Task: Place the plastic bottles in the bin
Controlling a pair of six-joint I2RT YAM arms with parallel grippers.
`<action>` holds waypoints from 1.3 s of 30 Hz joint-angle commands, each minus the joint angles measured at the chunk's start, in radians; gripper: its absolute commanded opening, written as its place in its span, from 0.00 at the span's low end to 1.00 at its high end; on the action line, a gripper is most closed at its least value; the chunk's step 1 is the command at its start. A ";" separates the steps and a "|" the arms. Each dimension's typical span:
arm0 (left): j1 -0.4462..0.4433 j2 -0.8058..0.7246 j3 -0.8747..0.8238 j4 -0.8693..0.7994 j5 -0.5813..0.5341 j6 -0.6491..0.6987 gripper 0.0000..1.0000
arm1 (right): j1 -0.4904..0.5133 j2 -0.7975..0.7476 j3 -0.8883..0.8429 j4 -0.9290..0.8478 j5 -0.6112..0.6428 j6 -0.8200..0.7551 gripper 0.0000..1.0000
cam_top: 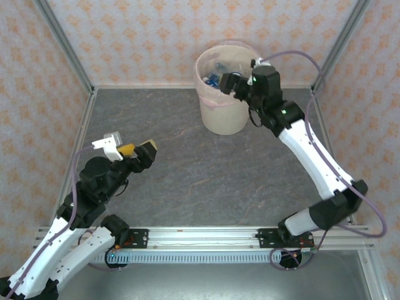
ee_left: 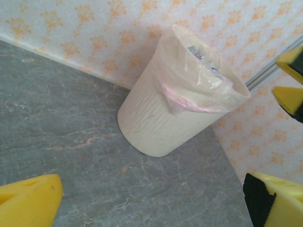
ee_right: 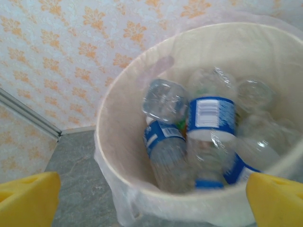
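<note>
While left fingers (ee_left: 28, 201) and right fingers (ee_right: 28, 198) gape empty, the plastic bottles (ee_right: 210, 113) lie heaped in the bin (ee_right: 120, 142).

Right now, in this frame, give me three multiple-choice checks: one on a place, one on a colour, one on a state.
1. Where does the bin stand?
A) between the arm bases
B) at the far edge of the table, by the back wall
C) at the near left corner

2. What colour are the labels on the plastic bottles inside it?
A) blue
B) black
C) purple

3. How is the right end effector?
A) shut on a bottle
B) open, above the bin's rim
C) lying on the table

Answers:
1 B, the top view shows it against the wall.
2 A, blue bands show in the right wrist view.
3 B, its yellow fingers stand wide apart, gripping nothing.
</note>
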 commanded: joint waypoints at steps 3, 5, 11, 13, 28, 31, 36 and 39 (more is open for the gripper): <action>0.010 0.064 -0.016 0.001 -0.020 -0.005 0.99 | -0.008 -0.218 -0.240 0.125 0.138 0.003 1.00; 0.010 0.091 -0.025 0.015 -0.018 -0.017 0.99 | -0.008 -0.301 -0.342 0.144 0.187 -0.006 1.00; 0.010 0.200 -0.046 0.058 -0.057 -0.049 0.99 | -0.008 -0.535 -0.673 0.256 0.365 -0.040 1.00; 0.010 0.246 -0.041 0.058 -0.109 -0.055 0.99 | -0.007 -0.601 -0.775 0.307 0.438 -0.052 1.00; 0.160 0.528 -0.109 0.309 -0.308 -0.035 0.99 | -0.038 -0.566 -1.188 0.736 0.707 -0.151 1.00; 0.204 0.541 -0.153 0.421 -0.373 0.057 0.99 | -0.070 -0.495 -1.242 0.898 0.690 -0.224 1.00; 0.258 0.621 -0.161 0.520 -0.481 0.249 0.99 | -0.160 -0.371 -1.245 1.007 0.649 -0.242 1.00; 0.288 0.682 -0.189 0.601 -0.498 0.342 0.99 | -0.201 -0.299 -1.243 1.065 0.636 -0.211 1.00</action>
